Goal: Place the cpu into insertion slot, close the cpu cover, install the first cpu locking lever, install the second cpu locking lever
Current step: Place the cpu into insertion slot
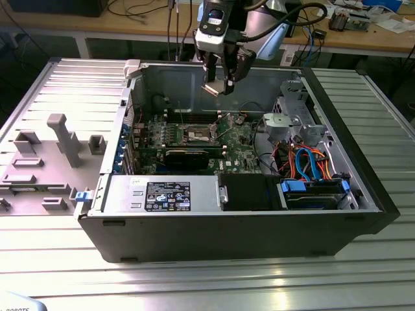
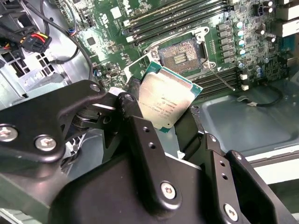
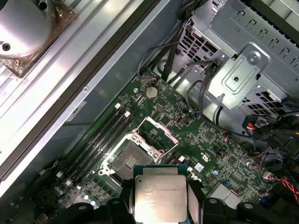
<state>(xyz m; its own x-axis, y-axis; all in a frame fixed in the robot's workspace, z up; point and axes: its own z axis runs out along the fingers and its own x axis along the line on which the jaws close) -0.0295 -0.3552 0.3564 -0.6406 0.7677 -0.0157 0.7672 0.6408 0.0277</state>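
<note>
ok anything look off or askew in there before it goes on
Nothing stands out. The end effector grips the cpu above the motherboard. The insertion slot is bare, and the cpu cover stands open.

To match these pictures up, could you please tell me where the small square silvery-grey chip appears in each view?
Exterior view: the small square silvery-grey chip, in the tool, hangs above the square silver-rimmed socket.
Second wrist view: chip clamped beside the socket.
First wrist view: chip clamped beside the socket.
Shared landmark: that socket.
</note>
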